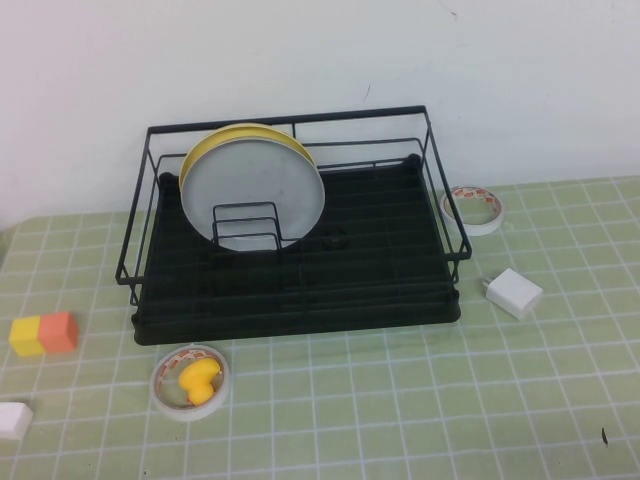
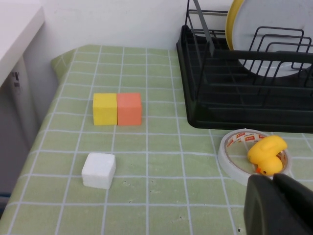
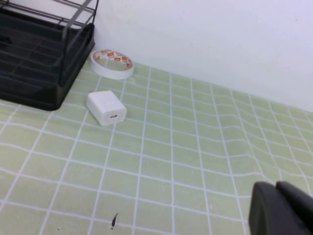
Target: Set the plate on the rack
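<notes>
Standing upright among the dividers of the rack (image 1: 300,290), the plate (image 1: 255,190) fronts a yellow plate (image 1: 245,132). Both the left gripper (image 2: 279,205) and right gripper (image 3: 281,210) hover above the counter (image 1: 400,400), jaws closed on nothing.

Plate (image 1: 255,190) upright in rack (image 1: 300,290) (left side).

Yellow plate (image 1: 232,137) upright at the rack's left, tape roll (image 1: 190,381) ringing a yellow duck (image 1: 198,380) in front, yellow block (image 1: 26,336) touching orange block (image 1: 59,331), white block (image 1: 14,420), second tape roll (image 1: 473,208), white charger (image 1: 512,292), green-checked desk (image 1: 420,410)
</notes>
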Controlling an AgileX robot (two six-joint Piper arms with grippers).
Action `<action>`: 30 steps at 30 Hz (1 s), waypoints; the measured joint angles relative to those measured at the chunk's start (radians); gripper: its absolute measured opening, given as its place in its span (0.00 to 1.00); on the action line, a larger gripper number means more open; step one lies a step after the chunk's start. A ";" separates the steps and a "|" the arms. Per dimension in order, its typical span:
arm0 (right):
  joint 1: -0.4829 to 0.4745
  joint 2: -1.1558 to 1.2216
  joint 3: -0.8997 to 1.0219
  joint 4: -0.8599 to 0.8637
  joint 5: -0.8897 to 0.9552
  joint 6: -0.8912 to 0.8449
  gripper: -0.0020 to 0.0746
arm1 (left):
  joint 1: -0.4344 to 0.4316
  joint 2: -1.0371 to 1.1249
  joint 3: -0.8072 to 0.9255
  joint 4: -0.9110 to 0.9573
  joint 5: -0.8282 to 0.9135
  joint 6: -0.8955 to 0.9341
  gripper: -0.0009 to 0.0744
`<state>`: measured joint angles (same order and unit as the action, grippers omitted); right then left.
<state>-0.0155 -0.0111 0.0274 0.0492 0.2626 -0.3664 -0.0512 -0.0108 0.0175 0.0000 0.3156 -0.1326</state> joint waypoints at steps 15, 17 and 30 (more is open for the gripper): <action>0.000 0.000 -0.003 -0.114 0.071 0.366 0.02 | 0.000 0.000 0.000 0.000 0.000 0.000 0.01; 0.000 0.000 -0.006 -0.124 0.076 0.388 0.02 | 0.000 0.000 0.000 0.000 0.000 0.000 0.01; 0.000 0.000 -0.007 -0.133 0.083 0.442 0.02 | 0.000 0.000 0.000 0.000 0.000 0.000 0.01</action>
<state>-0.0151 -0.0111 0.0208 -0.0840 0.3453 0.0760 -0.0512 -0.0108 0.0175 0.0000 0.3156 -0.1326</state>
